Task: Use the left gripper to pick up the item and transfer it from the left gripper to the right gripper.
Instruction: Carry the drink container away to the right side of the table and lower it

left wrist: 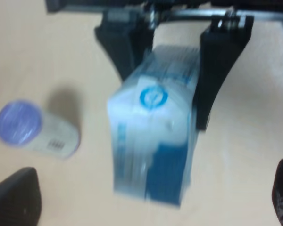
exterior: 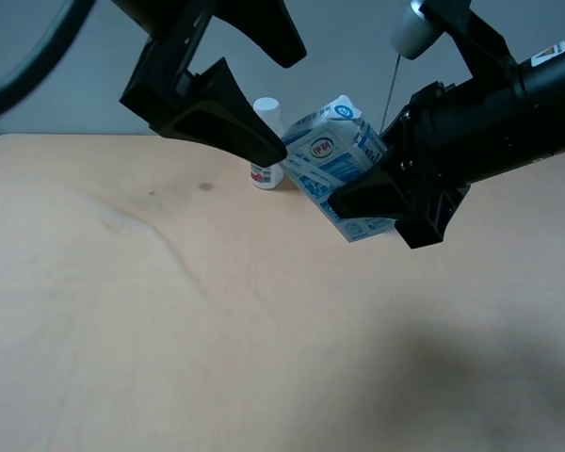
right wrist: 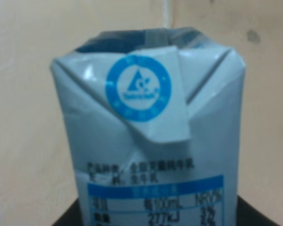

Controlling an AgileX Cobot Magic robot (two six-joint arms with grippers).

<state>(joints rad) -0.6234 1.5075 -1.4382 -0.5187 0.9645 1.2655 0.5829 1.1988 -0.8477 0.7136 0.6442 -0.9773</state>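
Note:
The item, a white-and-blue carton (exterior: 334, 155), hangs tilted in the air above the table. My right gripper (exterior: 365, 188) is shut on its lower part. The right wrist view shows the carton's folded top (right wrist: 146, 108) close up, with dark fingers (right wrist: 73, 217) at its base. My left gripper (exterior: 287, 104) is open, its fingers spread on either side of the carton's top without touching it. In the left wrist view the carton (left wrist: 155, 141) sits between the right gripper's fingers (left wrist: 125, 52), and my own fingertips (left wrist: 14, 200) stand wide apart.
A small white bottle with a white cap (exterior: 266, 141) stands on the light wooden table (exterior: 169, 330) behind the left gripper's finger. The same bottle, its cap tinted purple, shows in the left wrist view, beside the carton.

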